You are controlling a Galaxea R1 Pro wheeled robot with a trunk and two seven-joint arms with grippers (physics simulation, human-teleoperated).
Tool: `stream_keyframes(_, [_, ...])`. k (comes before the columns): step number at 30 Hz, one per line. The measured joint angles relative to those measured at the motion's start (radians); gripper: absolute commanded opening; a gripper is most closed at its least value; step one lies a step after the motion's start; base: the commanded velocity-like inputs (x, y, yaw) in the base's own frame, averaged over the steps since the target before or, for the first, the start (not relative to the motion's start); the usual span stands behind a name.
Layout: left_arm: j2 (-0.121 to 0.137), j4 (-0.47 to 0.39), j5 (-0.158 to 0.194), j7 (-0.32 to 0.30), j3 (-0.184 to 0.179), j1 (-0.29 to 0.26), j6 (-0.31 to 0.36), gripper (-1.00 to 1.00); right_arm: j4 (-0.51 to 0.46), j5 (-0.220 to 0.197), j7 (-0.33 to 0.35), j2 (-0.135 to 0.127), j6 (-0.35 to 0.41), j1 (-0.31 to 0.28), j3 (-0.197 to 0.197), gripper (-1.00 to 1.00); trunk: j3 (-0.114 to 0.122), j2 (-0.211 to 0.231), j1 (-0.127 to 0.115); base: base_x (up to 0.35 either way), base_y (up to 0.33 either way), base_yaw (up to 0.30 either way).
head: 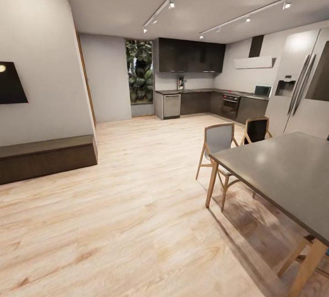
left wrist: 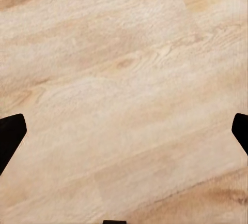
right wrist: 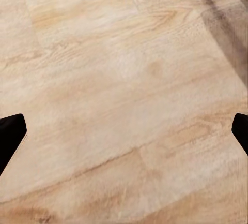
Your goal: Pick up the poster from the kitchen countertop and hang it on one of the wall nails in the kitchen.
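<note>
The kitchen countertop (head: 201, 90) runs along the far back wall in the head view, above dark cabinet fronts. A small upright rectangle on it, leaning against the wall, looks like the poster (head: 180, 82); it is too far off to make out its art. Any wall nails are too small to tell from here. In the left wrist view my left gripper (left wrist: 124, 136) hangs open over bare wooden floor, its dark fingertips (left wrist: 10, 136) wide apart. My right gripper (right wrist: 124, 136) is likewise open above the floor, holding nothing.
A grey dining table (head: 283, 169) with wooden legs stands close on the right, two chairs (head: 219, 139) behind it. A tall fridge (head: 301, 91) stands at the far right. A low dark bench (head: 45, 155) lines the left wall. Wood floor (head: 137, 173) stretches towards the kitchen.
</note>
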Motion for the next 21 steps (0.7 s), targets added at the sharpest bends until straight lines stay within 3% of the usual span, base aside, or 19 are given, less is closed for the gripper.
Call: stream_keyframes(21, [0.000, 0.000, 0.000, -0.001, 0.000, 0.000, 0.000, 1.00, 0.000, 0.000, 0.000, 0.000, 0.000, 0.001, 0.001, 1.00, 0.000, 0.000, 0.000, 0.322, 0.118, 0.000])
